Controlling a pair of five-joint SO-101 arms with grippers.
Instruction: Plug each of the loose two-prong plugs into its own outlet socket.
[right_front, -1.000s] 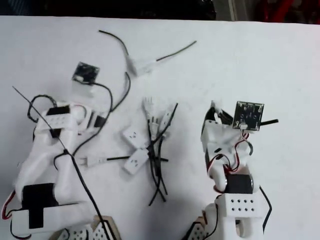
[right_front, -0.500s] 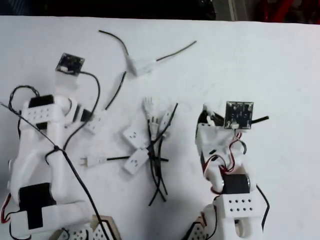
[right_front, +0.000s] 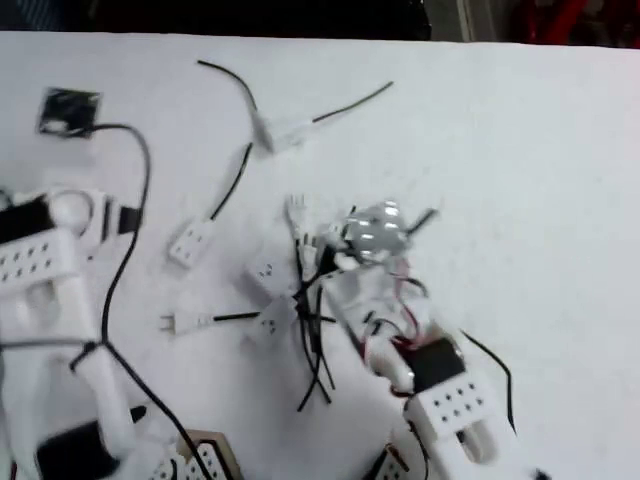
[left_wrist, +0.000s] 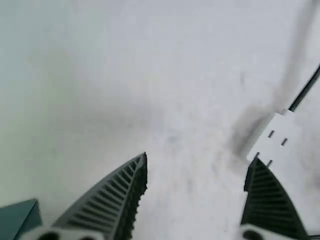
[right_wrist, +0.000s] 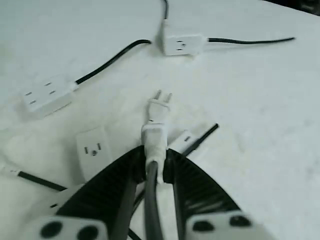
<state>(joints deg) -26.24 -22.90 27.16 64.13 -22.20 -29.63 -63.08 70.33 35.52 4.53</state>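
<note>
A white two-prong plug (right_wrist: 156, 112) is held up off the table with its prongs pointing away, and my right gripper (right_wrist: 155, 162) is shut on its rear end and black cord. In the high view another plug (right_front: 296, 212) sits at the top of the central cord tangle, not gripped. Another plug (right_front: 180, 322) lies to the left on a cord. Sockets: a square socket (right_wrist: 92, 147), a multi-slot socket strip (right_wrist: 47, 92) and a far socket (right_wrist: 182, 44). My left gripper (left_wrist: 197, 165) is open over bare table, one fingertip beside the socket strip (left_wrist: 277, 137).
Black cords (right_front: 315, 350) cross in a heap at the table's centre, beside a lower socket (right_front: 270, 320). The left arm (right_front: 50, 260) stands at the left edge. A wooden block (right_front: 205, 455) sits at the front edge. The table's right half is bare white surface.
The right arm swung left onto the central tangle and carried its plug along. The left arm pulled back to the left, leaving the socket strip on the table.
</note>
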